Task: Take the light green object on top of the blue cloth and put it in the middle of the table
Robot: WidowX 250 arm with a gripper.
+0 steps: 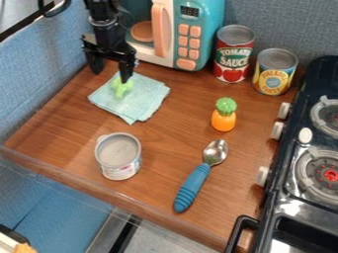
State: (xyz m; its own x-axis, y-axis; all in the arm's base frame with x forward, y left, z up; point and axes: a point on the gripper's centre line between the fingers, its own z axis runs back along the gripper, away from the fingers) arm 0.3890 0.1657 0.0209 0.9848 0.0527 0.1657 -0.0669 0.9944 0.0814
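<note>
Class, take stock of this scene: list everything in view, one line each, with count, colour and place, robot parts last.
Microwave: 1, teal and peach, back
Red can: 1, right of microwave
Yellow can: 1, beside red can
Cloth: 1, light blue, back left
Toy: 1, light green, on cloth
Carrot: 1, orange, green top, right of cloth
Pale can: 1, front left
Spoon: 1, silver, blue handle, front
Table: 1, brown, centre
Stove: 1, black, right
Panels: several, blue, behind and left
Arm: 1, black, upper left
Gripper: 1, black, over cloth
</note>
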